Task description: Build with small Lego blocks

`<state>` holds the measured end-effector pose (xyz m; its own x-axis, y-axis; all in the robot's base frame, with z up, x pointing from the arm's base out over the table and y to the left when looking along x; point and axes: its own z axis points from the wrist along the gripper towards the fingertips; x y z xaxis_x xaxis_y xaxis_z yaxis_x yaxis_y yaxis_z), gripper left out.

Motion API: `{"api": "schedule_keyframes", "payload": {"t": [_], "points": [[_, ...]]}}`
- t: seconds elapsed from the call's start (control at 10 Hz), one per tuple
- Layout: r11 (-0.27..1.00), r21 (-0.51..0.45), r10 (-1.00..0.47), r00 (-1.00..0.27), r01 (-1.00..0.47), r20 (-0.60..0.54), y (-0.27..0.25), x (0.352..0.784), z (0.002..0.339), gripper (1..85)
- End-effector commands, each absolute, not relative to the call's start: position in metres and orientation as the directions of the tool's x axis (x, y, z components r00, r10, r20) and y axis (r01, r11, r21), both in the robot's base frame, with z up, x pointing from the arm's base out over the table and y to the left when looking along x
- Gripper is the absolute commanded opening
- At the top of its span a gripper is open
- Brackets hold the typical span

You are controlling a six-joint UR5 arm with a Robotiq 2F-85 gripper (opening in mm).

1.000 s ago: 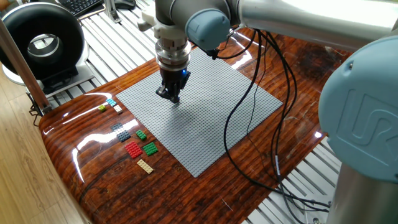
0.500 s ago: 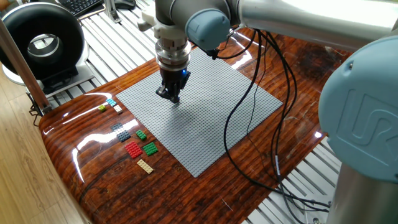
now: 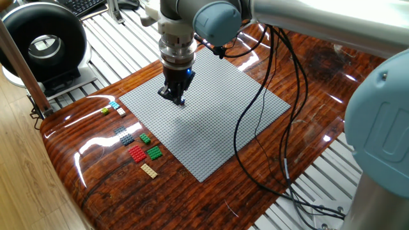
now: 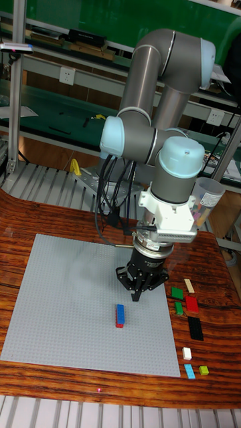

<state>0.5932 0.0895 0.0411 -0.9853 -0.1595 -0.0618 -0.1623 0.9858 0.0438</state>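
arm bent over baseplate | jaws pointing down

glossy wooden table on slatted metal; black ring lamp upper left; green wall behind shelving.

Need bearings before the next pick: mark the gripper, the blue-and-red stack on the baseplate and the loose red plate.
gripper (image 4: 137, 295), tall fixed view, between fingertips.
blue-and-red stack (image 4: 120, 315), tall fixed view, blue top.
red plate (image 3: 137, 153), fixed view, studded top.

No text, label or number can be read anywhere here.
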Motion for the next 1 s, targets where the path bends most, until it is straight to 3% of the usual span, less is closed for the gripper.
{"api": "schedule_keyframes", "payload": {"t": [0.0,0.9], "points": [[0.987,0.046,-0.153,-0.985,-0.157,-0.077,0.087,0.595,0.044,1.3],[0.985,0.026,-0.166,-0.983,-0.169,-0.080,0.068,0.581,0.043,1.3]]}}
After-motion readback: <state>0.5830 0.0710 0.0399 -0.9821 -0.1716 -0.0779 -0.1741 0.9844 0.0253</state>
